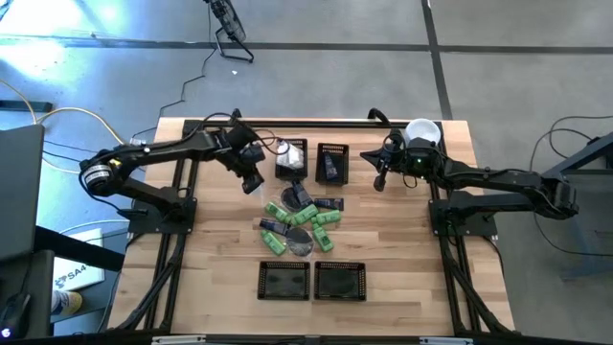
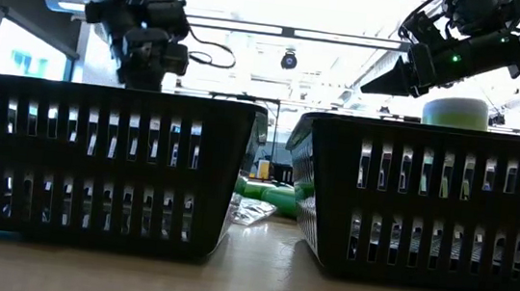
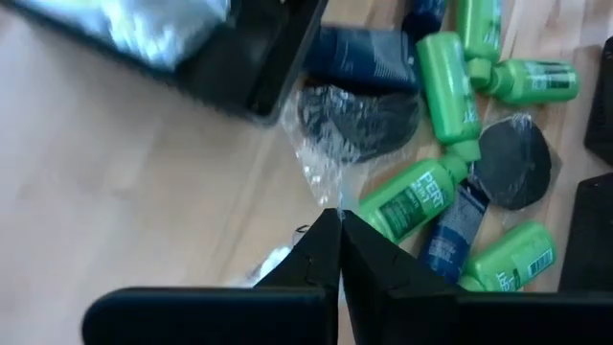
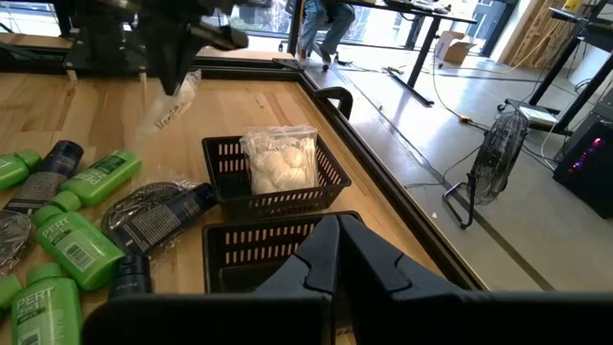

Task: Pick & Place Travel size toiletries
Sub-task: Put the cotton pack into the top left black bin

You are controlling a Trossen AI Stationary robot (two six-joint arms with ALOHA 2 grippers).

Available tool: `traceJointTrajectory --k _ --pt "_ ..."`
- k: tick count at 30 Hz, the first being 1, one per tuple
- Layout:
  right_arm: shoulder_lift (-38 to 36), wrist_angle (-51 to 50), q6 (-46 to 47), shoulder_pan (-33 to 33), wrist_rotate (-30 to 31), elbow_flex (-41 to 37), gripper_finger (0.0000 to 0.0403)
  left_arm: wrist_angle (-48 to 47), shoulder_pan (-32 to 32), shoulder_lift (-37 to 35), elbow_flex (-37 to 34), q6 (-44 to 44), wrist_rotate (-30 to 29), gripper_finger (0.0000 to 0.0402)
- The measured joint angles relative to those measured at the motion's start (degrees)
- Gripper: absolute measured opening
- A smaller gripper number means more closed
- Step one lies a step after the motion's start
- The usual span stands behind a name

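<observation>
High view: the left gripper (image 1: 252,180) hangs just beside the far left basket (image 1: 291,159), fingers pressed together on a clear packet (image 4: 170,105), seen dangling in the right wrist view. The toiletries (image 1: 299,226) lie mid-table. The right gripper (image 1: 380,180), fingers together, waits beside the other far basket (image 1: 332,163).

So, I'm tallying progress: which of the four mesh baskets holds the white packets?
The far-left basket, next to the left end effector; white packets fill it.
</observation>
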Motion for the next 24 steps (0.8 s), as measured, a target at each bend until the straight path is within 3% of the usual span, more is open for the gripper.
traceJointTrajectory --k 12,24 --pt "0.00 0.01 -0.02 -0.02 0.00 0.00 0.0005 1.67 0.00 -0.02 5.29 3.24 -0.12 0.0000" --pt "-0.02 1.79 -1.47 0.00 0.00 0.00 0.0005 14.62 0.00 -0.02 5.70 3.12 1.18 0.0000"
